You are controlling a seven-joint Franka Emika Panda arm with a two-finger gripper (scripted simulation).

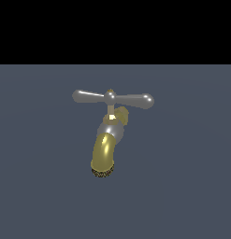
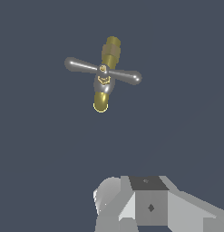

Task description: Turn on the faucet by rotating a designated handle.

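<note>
Pincer [image 2: 147, 206] is showing only in the wrist view, as a pale blocky body at the edge of the picture, and its fingertips are not appearing, so whether it is released or clenched cannot be told; it is holding nothing that can be seen. It is hanging well apart from the faucet [image 1: 106, 140], looking down on it from above, and is not appearing in the exterior view at all. Ahead of the pincer the faucet is sitting on the dark grey bench [image 1: 182, 186], with its gold spout [image 2: 101, 100] pointing back toward the pincer and its brass base [image 2: 111, 50] pointing away. Across the top the handle [image 1: 112, 98] is lying as a slim silver bar, its long axis running crosswise to the spout and slightly slanted, so it is presenting itself broadside to the pincer. Its two arms are spreading out from the small brass-tipped hub [image 2: 103, 69], each ending in a rounded bulb; the bulb [image 2: 135, 78] lying a little closer to the pincer is looking like the easier one to reach, though the difference is slight. Judging from this, the approach is not yet made, and the coming move is calling for closing the gap and pushing sideways on one arm.
</note>
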